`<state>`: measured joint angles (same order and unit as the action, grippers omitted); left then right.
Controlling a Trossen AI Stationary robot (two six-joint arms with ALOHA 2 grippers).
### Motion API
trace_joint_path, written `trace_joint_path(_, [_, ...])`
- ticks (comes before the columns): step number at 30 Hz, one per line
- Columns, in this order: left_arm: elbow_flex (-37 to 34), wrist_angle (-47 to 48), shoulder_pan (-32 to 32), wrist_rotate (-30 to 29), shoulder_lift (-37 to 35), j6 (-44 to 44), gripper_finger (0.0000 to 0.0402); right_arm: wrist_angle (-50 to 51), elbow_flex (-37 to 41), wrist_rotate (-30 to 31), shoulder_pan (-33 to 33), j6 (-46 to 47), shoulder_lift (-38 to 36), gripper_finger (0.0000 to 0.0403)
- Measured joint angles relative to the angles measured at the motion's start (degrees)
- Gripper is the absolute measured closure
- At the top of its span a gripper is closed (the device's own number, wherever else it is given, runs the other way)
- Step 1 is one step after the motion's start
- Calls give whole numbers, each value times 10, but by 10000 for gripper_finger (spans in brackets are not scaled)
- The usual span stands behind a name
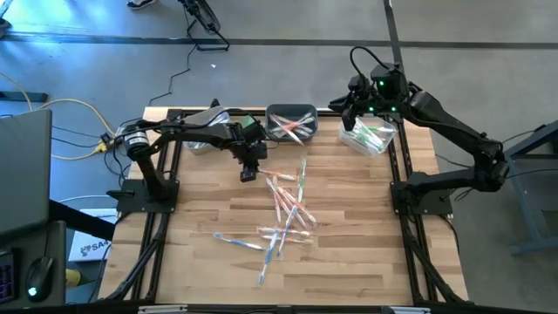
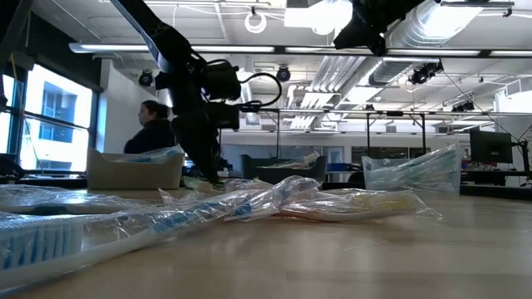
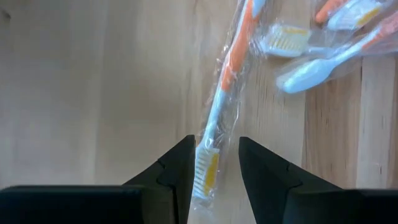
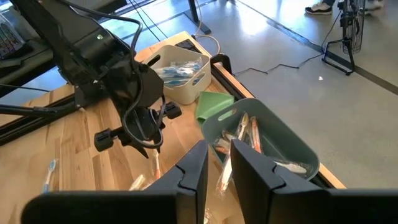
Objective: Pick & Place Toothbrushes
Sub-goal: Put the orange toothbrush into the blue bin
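I've got the left end effector [image 3: 213,163] low over the counter [image 1: 366,262], just near of the middle bin [image 1: 291,122] at the far edge; its fingers [image 3: 180,168] stand apart, one each side of the bristle end of an orange toothbrush [image 3: 224,93] in clear wrap, not closed on it; that brush lies flat on the wood w/ its handle running away toward more wrapped brushes. Rest of the toothbrushes [image 1: 283,218] sit scattered loose over the counter's middle, some crossing each other, a few blue ones nearer the near-left side. Middle bin already has pink-orange brushes in it; left bin [image 1: 205,131] beside it holds blue ones per right wrist view; clear bin [image 1: 370,135] at far right has green ones. Right end effector [image 4: 217,163] hangs above that far-right corner, well apart from the pile; fingers nearly together w/ a narrow gap, nothing held. Green cloth [image 4: 211,104] lies between the two bins in right wrist view. A person [image 2: 154,129] is in the room behind, seen in low view.
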<state>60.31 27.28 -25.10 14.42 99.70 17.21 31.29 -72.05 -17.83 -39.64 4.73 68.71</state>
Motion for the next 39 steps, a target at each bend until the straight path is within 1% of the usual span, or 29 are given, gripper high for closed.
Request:
trace_joint_path(14, [0,-1,0,0,0,5,279,1,0,19,0,-2,0,341])
trace_joint_path(23, [0,0,0,-28,0,5,279,2,0,19,0,-4,0,341])
trace_joint_path(31, [0,16,0,-30,0,24,279,2,0,19,0,-4,0,341])
trace_joint_path(36, [0,15,0,-30,7,24,279,2,0,19,0,-4,0,341])
trace_joint_path(39, [1,9,8,-32,24,26,279,2,0,19,0,-4,0,341])
